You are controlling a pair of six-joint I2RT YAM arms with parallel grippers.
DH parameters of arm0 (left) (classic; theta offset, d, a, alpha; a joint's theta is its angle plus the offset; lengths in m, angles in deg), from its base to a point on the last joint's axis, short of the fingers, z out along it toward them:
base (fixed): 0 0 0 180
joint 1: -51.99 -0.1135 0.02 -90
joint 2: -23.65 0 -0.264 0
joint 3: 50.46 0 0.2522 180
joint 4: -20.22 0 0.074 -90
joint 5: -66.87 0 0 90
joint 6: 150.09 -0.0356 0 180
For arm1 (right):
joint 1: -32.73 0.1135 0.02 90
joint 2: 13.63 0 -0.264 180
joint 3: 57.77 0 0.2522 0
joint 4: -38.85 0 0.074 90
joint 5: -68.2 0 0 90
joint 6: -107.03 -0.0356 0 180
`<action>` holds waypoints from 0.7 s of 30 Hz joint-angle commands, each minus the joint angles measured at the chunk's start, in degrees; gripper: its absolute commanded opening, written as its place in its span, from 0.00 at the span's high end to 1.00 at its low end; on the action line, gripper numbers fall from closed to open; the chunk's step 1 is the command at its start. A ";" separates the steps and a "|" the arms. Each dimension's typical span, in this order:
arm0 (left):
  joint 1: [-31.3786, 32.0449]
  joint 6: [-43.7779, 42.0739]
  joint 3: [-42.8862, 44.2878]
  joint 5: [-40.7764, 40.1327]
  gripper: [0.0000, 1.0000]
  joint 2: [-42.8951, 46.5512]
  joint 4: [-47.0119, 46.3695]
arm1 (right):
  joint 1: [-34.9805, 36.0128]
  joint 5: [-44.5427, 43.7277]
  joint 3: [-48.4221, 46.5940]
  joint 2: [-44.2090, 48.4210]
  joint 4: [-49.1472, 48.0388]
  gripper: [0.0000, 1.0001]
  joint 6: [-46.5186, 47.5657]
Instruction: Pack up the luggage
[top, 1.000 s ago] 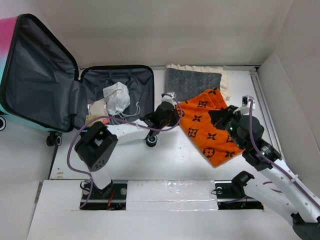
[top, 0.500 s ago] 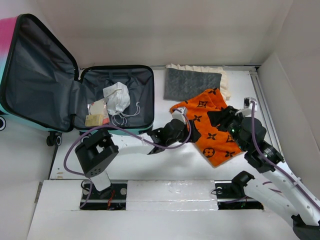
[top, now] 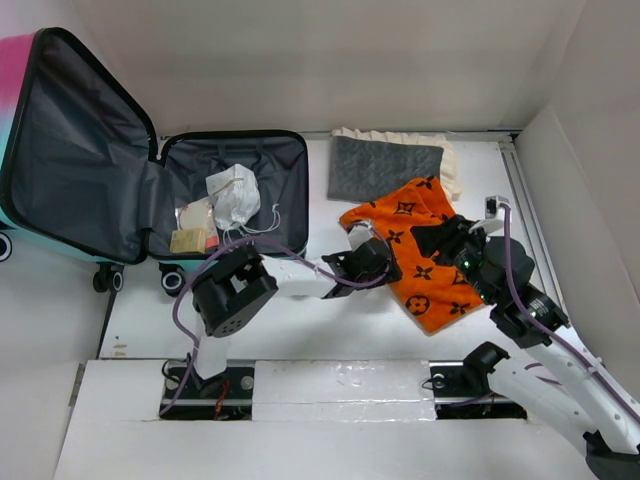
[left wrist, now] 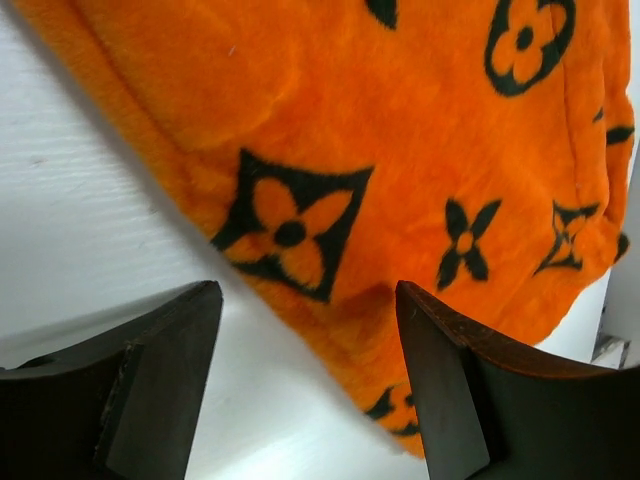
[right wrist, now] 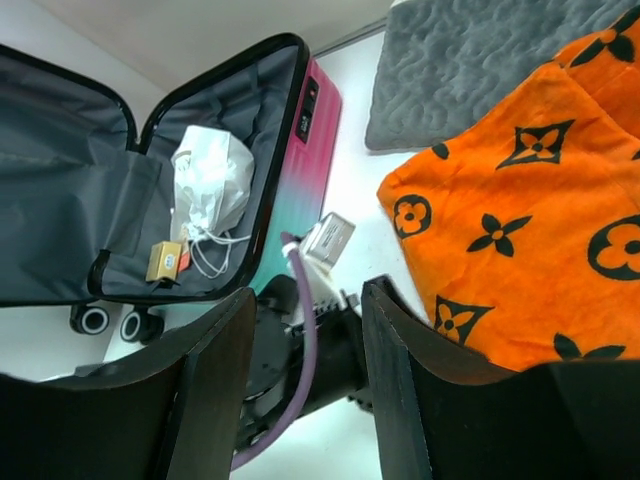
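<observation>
Orange blanket (top: 402, 222) with black floral motifs; pink-turquoise, grey-lined luggage (top: 9, 130).

No lettering can be read anywhere (the orange blanket (top: 440, 295) bears only black flower motifs).

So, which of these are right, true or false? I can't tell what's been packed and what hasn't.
1. The luggage lies open. True.
2. The orange cloth is inside the luggage. False: it lies on the table, to the right of the luggage.
3. The left gripper and the right gripper both have their jaws apart and hold nothing. True.
4. The white bag sits on the grey mat. False: it lies inside the luggage; the mat is on the table beyond the orange cloth.
</observation>
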 commanded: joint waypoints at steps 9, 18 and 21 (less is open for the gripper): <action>0.33 7.97 11.24 -2.70 0.40 -10.91 9.40 | 0.55 3.56 0.66 0.97 -5.20 0.47 0.03; -3.97 -4.31 6.14 -2.96 1.00 -6.35 -1.76 | 0.55 6.20 0.66 2.02 -5.73 0.47 0.65; -3.97 -12.13 6.75 -4.81 1.00 -2.14 -1.25 | 0.55 6.72 0.66 2.02 -6.26 0.47 0.65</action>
